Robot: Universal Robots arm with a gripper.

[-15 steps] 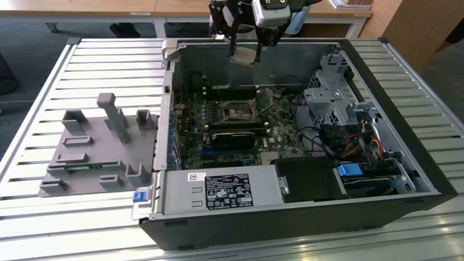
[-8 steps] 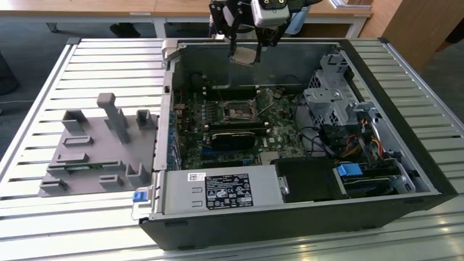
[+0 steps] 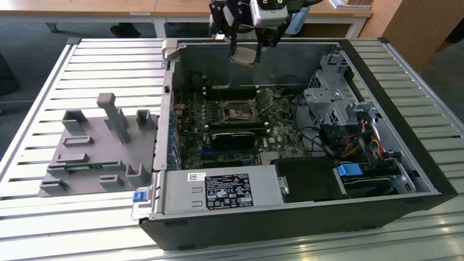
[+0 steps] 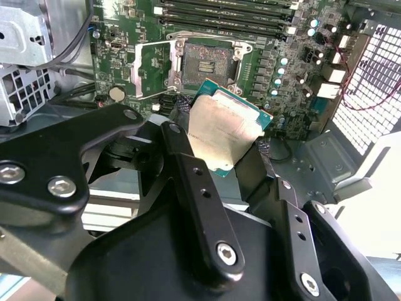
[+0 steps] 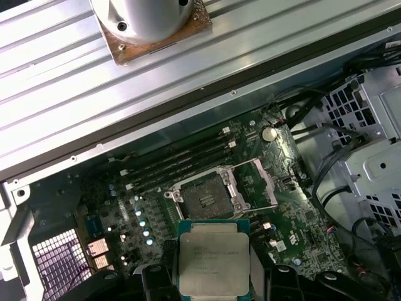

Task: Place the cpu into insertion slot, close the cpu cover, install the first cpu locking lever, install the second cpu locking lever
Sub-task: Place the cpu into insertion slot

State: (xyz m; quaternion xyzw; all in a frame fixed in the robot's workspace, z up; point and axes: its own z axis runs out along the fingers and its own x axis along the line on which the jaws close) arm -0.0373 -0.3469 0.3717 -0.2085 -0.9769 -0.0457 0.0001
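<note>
Fingers (image 4: 188, 169) of the gripper (image 4: 223, 145) are closed on the cpu (image 4: 225, 128), gripped at opposite edges. Chip is held tilted in the air over the open computer case (image 3: 290, 228), toward the far edge of the surface (image 3: 108, 60). Beyond it, the insertion slot (image 4: 203, 63) is seen bare, with the cpu cover (image 5: 268, 185) swung open beside it. Judged: nothing is seated yet; placing, cover and both levers are left.

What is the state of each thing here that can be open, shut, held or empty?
gripper: shut on the cpu
cpu: held up in the air, not yet in the insertion slot
insertion slot: empty and uncovered
cpu cover: swung open beside the slot
computer case: side open
</note>
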